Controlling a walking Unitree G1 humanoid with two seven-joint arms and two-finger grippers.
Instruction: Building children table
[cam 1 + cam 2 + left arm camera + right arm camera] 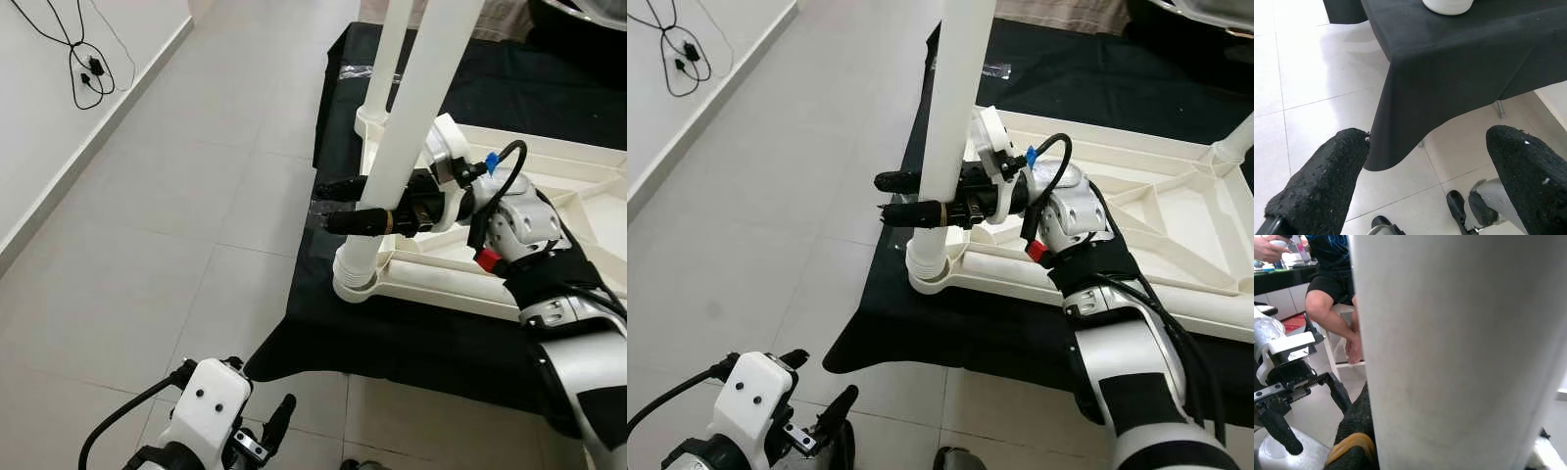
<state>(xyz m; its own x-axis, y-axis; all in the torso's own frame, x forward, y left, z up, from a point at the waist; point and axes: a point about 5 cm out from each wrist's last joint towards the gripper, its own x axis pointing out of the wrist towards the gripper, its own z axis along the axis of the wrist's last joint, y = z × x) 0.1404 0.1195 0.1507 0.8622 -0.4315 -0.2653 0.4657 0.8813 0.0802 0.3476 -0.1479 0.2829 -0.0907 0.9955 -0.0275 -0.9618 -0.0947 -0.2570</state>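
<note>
- Step in hand, as I read it: seating a leg. The white table leg stands upright in the corner socket of the upturned white tabletop, which lies on the black cloth.
- Right gripper is on that leg, just above the socket. One black finger passes on each side of the tube, tips poking out past it; looks clamped on the leg.
- Right arm reaches across the tabletop's corner, forearm roughly level, wrist bent toward the leg.
- Next move likely calls for pushing or twisting the leg home while keeping it vertical. Can't tell if it is fully seated.
- A second leg stands in the next socket, beyond the gripped one.
- Left gripper hangs low over the floor tiles, below the cloth's edge, fingers wide apart, holding nothing.
</note>
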